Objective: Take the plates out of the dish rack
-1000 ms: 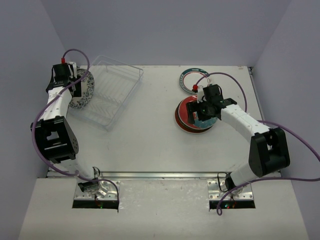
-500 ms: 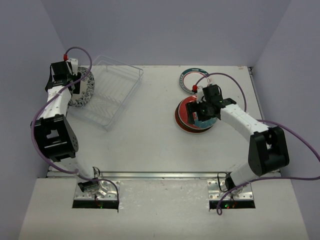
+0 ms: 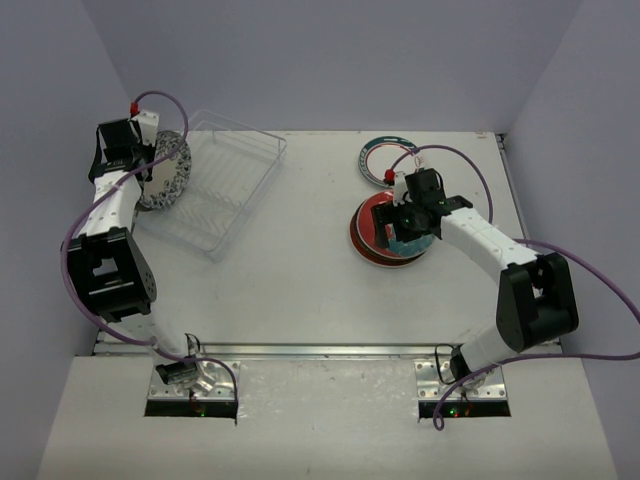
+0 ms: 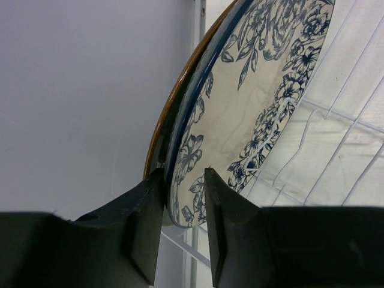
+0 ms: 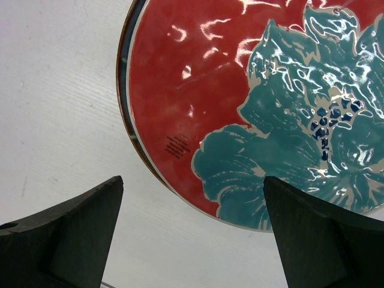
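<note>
The white round plate with blue flower pattern [image 3: 168, 172] is pinched at its rim between the narrowly closed fingers of the left gripper [image 4: 185, 201], at the left end of the clear plastic dish rack [image 3: 228, 180]. Compared with one second ago, this gripper is found farther back and the plate is tilted more steeply. The right gripper [image 5: 192, 180] is spread wide, unmoved, above the red plate with a teal flower [image 5: 240, 108], which is lying on top of a stack.

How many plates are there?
At least 5 visible: a blue-flowered plate in the left gripper at the dish rack's left edge, a brown-rimmed plate behind it, a ringed plate farther back, and a red plate stacked on a lower plate below the right gripper. More may hide underneath.
</note>
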Controlling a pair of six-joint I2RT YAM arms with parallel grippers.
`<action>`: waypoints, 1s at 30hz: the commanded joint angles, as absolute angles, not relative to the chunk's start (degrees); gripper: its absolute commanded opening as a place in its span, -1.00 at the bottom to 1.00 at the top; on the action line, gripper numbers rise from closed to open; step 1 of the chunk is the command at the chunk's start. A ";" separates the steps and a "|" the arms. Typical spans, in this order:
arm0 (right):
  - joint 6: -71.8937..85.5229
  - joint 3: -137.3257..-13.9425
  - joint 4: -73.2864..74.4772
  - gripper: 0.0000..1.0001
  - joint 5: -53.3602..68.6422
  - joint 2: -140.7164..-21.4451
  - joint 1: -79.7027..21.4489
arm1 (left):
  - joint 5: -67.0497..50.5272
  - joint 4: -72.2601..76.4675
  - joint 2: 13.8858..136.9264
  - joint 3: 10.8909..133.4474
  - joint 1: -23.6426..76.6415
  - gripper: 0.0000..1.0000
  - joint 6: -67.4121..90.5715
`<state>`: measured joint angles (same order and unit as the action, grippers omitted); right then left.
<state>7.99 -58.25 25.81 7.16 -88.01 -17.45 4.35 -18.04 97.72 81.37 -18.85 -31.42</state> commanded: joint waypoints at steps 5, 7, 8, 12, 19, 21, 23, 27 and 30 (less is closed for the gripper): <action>8.31 -61.75 25.27 0.98 7.96 -87.90 -17.75 | 1.19 -15.16 99.32 81.33 -18.77 -0.65 -32.43; 8.41 -62.10 25.44 0.97 8.06 -88.04 -17.75 | 1.61 -14.93 99.44 80.96 -18.75 -0.81 -32.43; 8.44 -62.26 25.59 0.97 8.09 -88.07 -17.75 | 1.90 -14.86 99.49 80.83 -18.76 -0.89 -32.43; 8.44 -62.71 26.15 0.98 8.17 -87.91 -17.75 | 2.77 -14.41 99.05 80.79 -18.74 -1.00 -32.50; 8.53 -63.54 26.80 0.98 8.35 -87.37 -17.75 | 4.45 -11.48 95.53 80.00 -18.77 -1.00 -32.43; 8.53 -63.66 27.07 0.97 8.35 -87.16 -17.84 | 5.44 -9.94 93.98 79.72 -18.72 -1.00 -32.34; 8.53 -63.77 27.21 0.98 8.35 -86.94 -17.75 | 5.87 -8.91 92.81 79.93 -18.75 -1.00 -32.34; 8.60 -64.07 27.59 0.98 8.43 -86.41 -17.75 | 6.47 -8.27 90.44 82.13 -18.81 -1.00 -31.75; 8.77 -63.91 27.60 0.98 8.51 -86.01 -17.91 | 6.52 -8.09 89.24 83.70 -18.72 -1.00 -31.32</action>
